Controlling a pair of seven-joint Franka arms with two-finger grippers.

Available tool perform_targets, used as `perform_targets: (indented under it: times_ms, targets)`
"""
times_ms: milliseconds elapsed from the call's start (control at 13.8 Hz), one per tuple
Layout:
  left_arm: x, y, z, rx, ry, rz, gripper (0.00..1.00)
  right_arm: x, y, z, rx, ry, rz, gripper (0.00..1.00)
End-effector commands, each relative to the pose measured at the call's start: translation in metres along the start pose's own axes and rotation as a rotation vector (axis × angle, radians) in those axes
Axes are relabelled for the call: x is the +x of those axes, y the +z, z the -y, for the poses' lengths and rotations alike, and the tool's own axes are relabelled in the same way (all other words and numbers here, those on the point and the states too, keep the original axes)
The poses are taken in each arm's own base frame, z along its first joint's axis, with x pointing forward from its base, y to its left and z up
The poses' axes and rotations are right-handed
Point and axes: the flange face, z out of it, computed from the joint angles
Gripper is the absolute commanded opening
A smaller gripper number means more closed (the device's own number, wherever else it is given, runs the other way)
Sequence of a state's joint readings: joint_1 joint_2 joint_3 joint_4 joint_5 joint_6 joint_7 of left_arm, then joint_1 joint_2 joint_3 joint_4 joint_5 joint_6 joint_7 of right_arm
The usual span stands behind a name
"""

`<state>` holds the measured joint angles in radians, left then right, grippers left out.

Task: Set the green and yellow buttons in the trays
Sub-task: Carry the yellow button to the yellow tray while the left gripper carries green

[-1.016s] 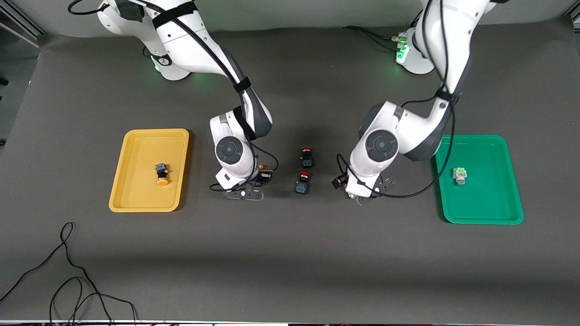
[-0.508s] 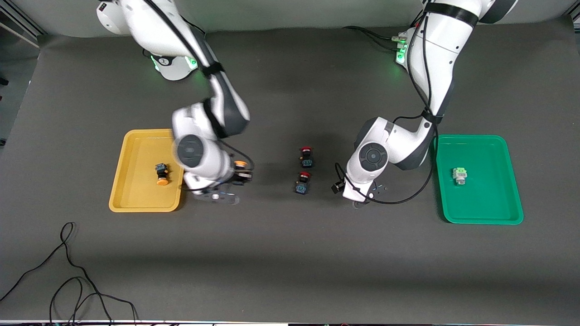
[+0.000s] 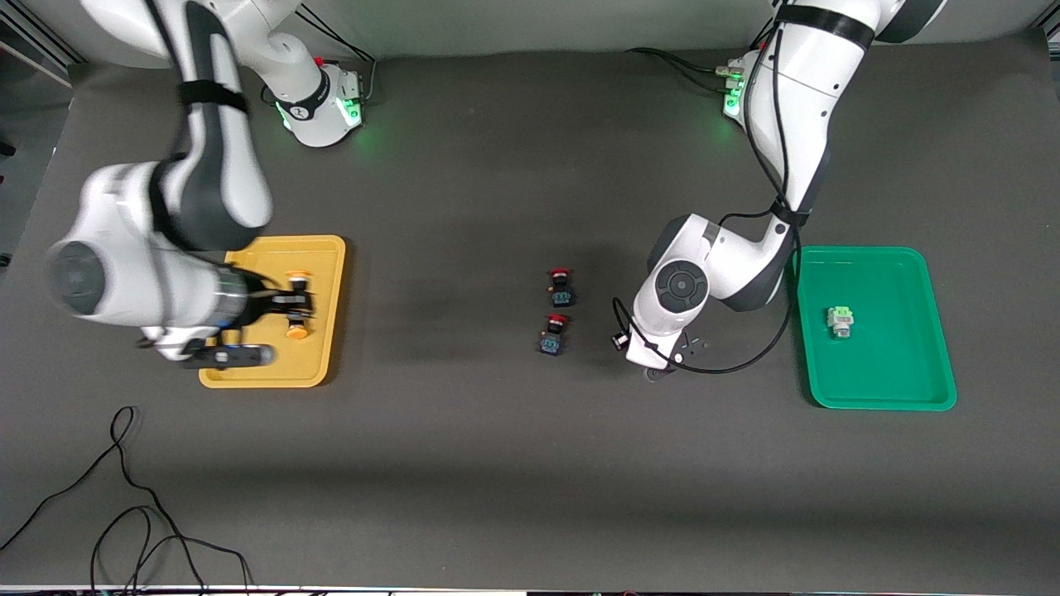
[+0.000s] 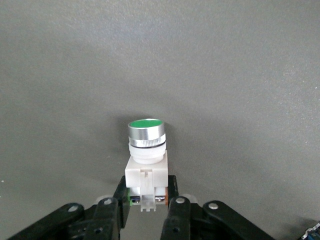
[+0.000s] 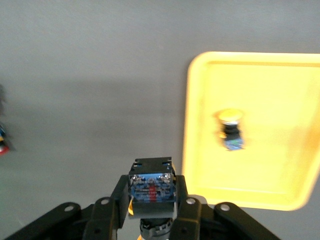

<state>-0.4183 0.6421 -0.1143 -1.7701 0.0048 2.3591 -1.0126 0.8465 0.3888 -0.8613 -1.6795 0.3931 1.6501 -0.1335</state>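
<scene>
The right gripper (image 3: 277,305) hangs over the yellow tray (image 3: 319,248), clamped on a yellow button (image 5: 151,187) whose orange cap (image 3: 296,275) shows in the front view. A second yellow button (image 3: 296,332) lies in that tray, partly hidden by the gripper.

The left gripper (image 4: 146,207) sits low over the bare counter (image 3: 530,463) between two red buttons and the green tray (image 3: 878,404). It is clenched on a green button (image 4: 145,150) by its white body, the green cap pointing away from the wrist.

Another green button (image 3: 840,319) lies in the green tray, near its middle. The red buttons (image 3: 561,285) (image 3: 553,333) rest mid-counter, one just nearer the front camera than the other, beside the left gripper on the side toward the right arm's end.
</scene>
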Motion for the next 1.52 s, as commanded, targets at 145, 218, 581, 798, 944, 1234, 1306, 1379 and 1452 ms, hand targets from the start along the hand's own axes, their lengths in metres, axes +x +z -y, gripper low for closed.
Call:
perform_targets:
  times_ms: [145, 218, 581, 798, 944, 1234, 1306, 1379, 1452]
  targets:
    - [-0.012, -0.116, 0.005, 0.017, 0.012, -0.029, 0.00, 0.000, 0.018, -0.099, 0.011, -0.153, 0.045, 0.00]
    - [-0.016, -0.143, 0.007, 0.026, 0.012, -0.025, 0.00, 0.002, 0.026, -0.120, -0.001, -0.172, 0.056, 0.00]
    - [0.012, -0.228, 0.083, 0.122, 0.196, 0.047, 0.00, -0.005, 0.101, -0.181, -0.060, -0.278, -0.016, 0.00]
    - [0.074, -0.257, 0.176, 0.146, 0.339, 0.132, 0.00, -0.008, 0.134, -0.195, -0.119, -0.269, -0.060, 0.00]
    - [0.128, -0.254, 0.246, 0.150, 0.434, 0.158, 0.00, -0.008, 0.157, -0.198, -0.136, -0.280, -0.092, 0.00]
    - [0.204, -0.207, 0.380, 0.115, 0.577, 0.210, 0.00, -0.004, 0.202, -0.207, -0.071, -0.305, -0.146, 0.00]
    - [0.218, -0.187, 0.406, 0.095, 0.615, 0.210, 0.00, -0.003, 0.208, -0.208, -0.067, -0.305, -0.148, 0.00]
    - [0.227, -0.165, 0.424, 0.079, 0.623, 0.206, 0.00, -0.003, 0.209, -0.206, -0.065, -0.308, -0.149, 0.00]
    - [0.233, -0.142, 0.434, 0.071, 0.619, 0.200, 0.00, -0.003, 0.208, -0.205, -0.062, -0.309, -0.150, 0.00]
